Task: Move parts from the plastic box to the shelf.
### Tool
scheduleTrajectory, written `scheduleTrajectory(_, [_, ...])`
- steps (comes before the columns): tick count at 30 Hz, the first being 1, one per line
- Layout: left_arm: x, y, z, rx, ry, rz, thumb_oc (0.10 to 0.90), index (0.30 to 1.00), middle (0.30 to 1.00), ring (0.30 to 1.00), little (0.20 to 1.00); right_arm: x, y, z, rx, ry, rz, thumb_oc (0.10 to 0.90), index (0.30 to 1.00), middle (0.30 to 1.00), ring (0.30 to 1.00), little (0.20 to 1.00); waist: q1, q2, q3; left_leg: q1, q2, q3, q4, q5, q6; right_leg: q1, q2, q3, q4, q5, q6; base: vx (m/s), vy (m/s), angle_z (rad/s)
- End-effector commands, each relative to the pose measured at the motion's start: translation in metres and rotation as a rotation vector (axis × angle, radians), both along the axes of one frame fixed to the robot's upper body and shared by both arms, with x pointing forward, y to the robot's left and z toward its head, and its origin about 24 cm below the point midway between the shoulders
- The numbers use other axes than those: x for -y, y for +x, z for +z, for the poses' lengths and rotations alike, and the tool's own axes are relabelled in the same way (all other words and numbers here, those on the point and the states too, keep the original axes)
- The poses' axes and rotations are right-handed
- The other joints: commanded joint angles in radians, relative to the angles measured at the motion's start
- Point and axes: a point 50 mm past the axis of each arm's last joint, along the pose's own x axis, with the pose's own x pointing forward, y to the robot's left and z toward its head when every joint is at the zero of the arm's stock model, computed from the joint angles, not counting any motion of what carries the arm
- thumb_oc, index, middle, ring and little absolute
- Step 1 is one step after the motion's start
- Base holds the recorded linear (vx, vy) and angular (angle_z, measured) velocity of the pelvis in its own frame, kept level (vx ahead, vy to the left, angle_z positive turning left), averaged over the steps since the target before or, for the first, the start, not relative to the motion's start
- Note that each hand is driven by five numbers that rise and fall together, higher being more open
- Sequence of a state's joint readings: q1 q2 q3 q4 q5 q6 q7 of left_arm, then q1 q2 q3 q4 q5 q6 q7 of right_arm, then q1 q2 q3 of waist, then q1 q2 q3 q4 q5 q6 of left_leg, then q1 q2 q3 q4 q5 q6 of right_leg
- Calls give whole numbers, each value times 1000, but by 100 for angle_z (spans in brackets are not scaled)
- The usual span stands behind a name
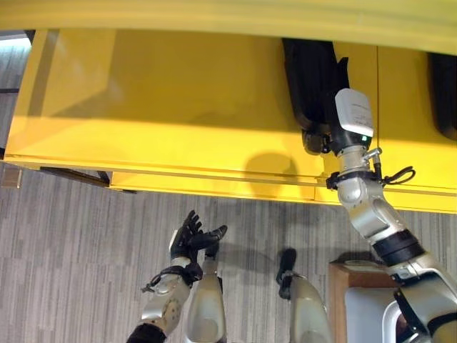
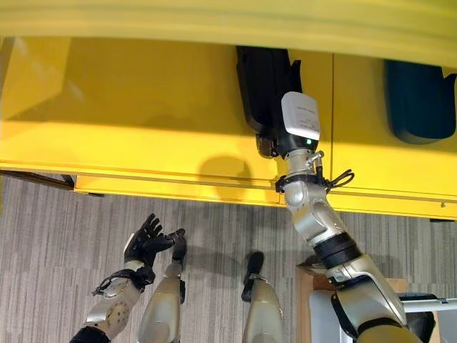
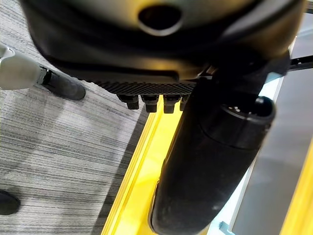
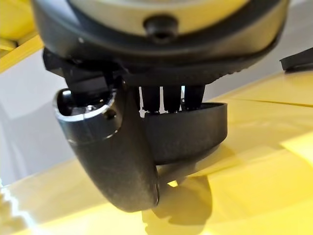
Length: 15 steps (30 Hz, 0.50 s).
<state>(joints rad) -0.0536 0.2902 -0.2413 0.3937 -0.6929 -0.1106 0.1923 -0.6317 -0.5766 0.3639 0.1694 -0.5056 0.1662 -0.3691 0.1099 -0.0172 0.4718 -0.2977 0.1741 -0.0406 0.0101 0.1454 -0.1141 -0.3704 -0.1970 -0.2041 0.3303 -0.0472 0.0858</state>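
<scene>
Reaching over the yellow shelf, my right robot hand pinches the black part to rest it flat there. My left robot hand hangs low, fingers relaxed, empty.

right hand raised, clasped; left hand low, fingers relaxed
</scene>
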Motion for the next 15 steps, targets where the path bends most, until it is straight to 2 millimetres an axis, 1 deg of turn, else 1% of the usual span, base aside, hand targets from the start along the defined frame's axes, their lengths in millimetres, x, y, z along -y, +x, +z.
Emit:
scheduleTrajectory(1, [-8,-1,16,92,22,31,900,1000,1000,1000,1000,-9,-13,29,133,41,116,900,1000,1000,1000,1000,-6,-39,-35,102,68,5,-54,-22,3,30,-70,38,-64,151,46,0,0,0])
scheduleTrajectory(5, [-10,-2,17,93,27,39,900,1000,1000,1000,1000,-8,-20,31,143,49,137,900,1000,1000,1000,1000,-12,-46,-42,110,70,11,-56,-25,3,31,-67,42,-62,148,46,7,-2,-1])
scheduleTrajectory(8, [-13,-2,18,94,33,44,900,1000,1000,1000,1000,-7,-26,37,169,52,153,900,1000,1000,1000,1000,-17,-51,-50,118,72,13,-57,-27,3,37,-64,46,-66,145,47,30,-8,-3])
scheduleTrajectory(13, [-15,-4,17,89,34,52,900,1000,1000,1000,1000,-10,-37,50,233,74,203,900,1000,1000,1000,1000,-24,-56,-68,141,72,21,-62,-35,4,47,-62,51,-63,140,49,37,1,-5])
scheduleTrajectory(14, [-17,-5,17,87,35,57,900,1000,1000,1000,1000,-10,-42,57,265,77,222,900,1000,1000,1000,1000,-27,-57,-74,148,72,25,-62,-39,5,47,-62,55,-58,139,50,28,13,-4])
scheduleTrajectory(15, [-17,-5,17,85,34,61,900,1000,1000,1000,1000,-11,-44,60,278,80,231,900,1000,1000,1000,1000,-28,-57,-76,151,72,26,-62,-41,6,46,-62,57,-55,139,50,36,14,-5])
